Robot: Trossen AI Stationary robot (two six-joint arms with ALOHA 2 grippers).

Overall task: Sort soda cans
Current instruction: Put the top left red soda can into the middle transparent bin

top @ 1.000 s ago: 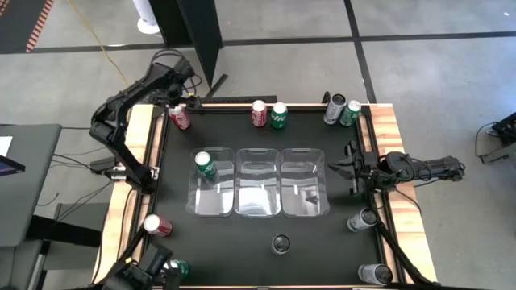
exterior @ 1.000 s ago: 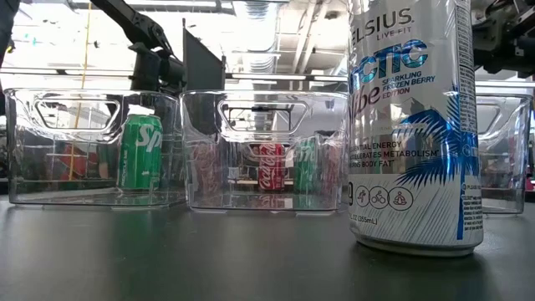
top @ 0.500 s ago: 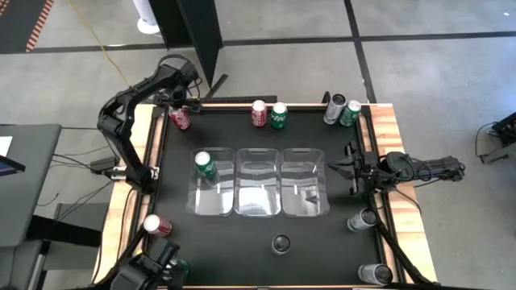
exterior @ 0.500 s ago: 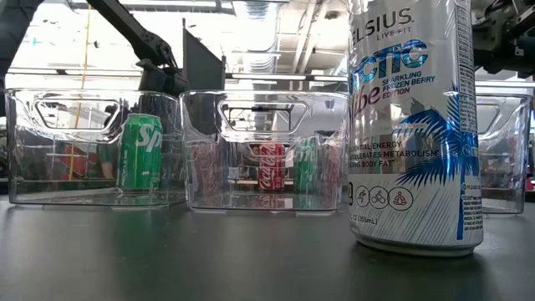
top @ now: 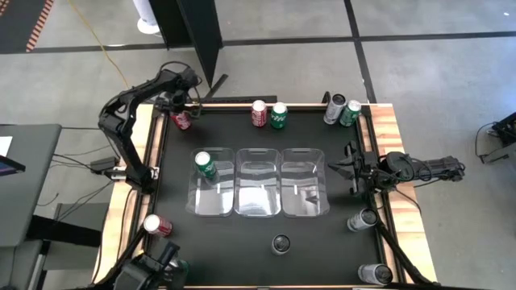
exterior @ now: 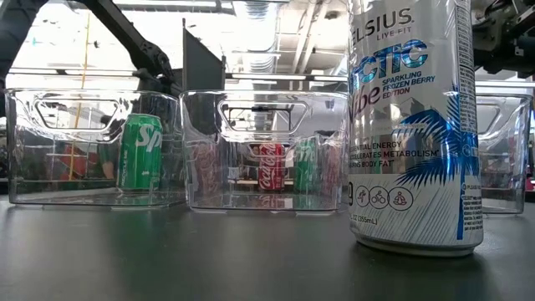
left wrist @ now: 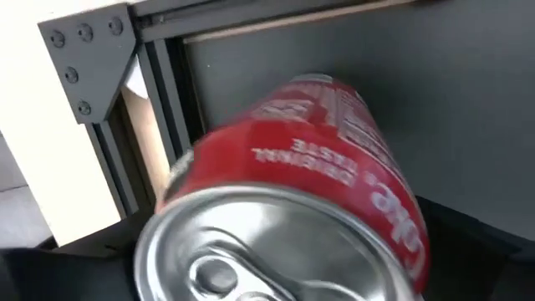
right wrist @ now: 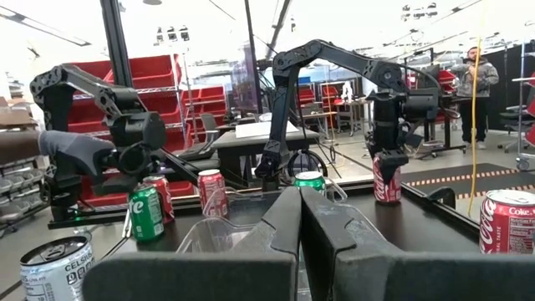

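Observation:
My left gripper hangs open at the table's far left corner, pointing down over an upright red soda can. In the right wrist view its fingers stand on either side of the can's top. The left wrist view is filled by that red can. My right gripper waits shut at the right edge. A green can stands in the left clear tray. Other red, green and silver cans stand around the table's edges. My left gripper's fingers come from above, pointing down, on either side of the red can's upper part. I cannot tell whether they touch it. The can stands upright on the table.
Three clear trays stand side by side mid-table. At the far edge stand a red can, a green one, a silver one and a green one. Silver cans and a red one stand nearer.
My left gripper has gone down onto the red can at the far left corner and now stands around its top. The can has stayed where it was.

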